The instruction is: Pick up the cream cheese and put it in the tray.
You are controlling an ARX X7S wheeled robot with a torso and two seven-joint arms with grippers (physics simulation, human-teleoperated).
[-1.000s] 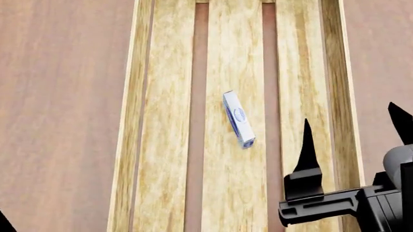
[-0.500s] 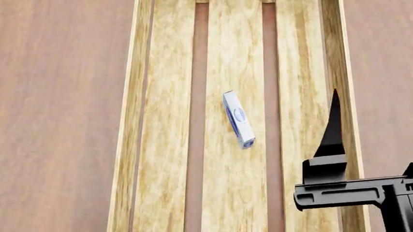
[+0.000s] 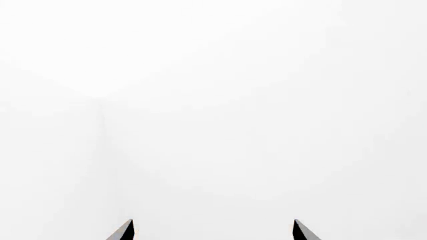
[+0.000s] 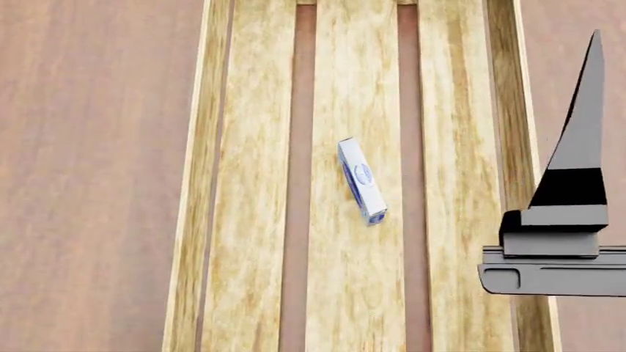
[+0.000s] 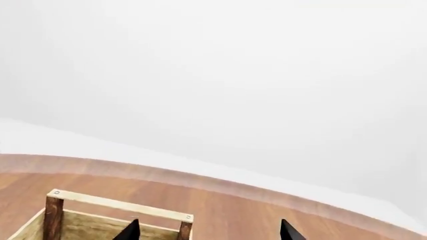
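The cream cheese (image 4: 361,180), a small white box with a blue oval logo, lies on the middle slat of the pale wooden tray (image 4: 196,191). Nothing touches it. My right gripper (image 5: 208,231) is open and empty, its tips wide apart. In the head view only one of its dark fingers (image 4: 579,132) shows, raised over the tray's right rim, to the right of the cream cheese. The right wrist view shows the tray's end rail (image 5: 120,204) and a dark corner post (image 5: 53,217). My left gripper (image 3: 212,231) is open and empty, facing a blank white wall, out of the head view.
The tray lies on a brown wooden table (image 4: 88,183), which shows on both sides of it. In the right wrist view the table's far edge (image 5: 267,190) runs beyond the tray, with a white wall behind it.
My right gripper has risen and moved right, away from the cream cheese. The cream cheese has stayed still on the middle slat.
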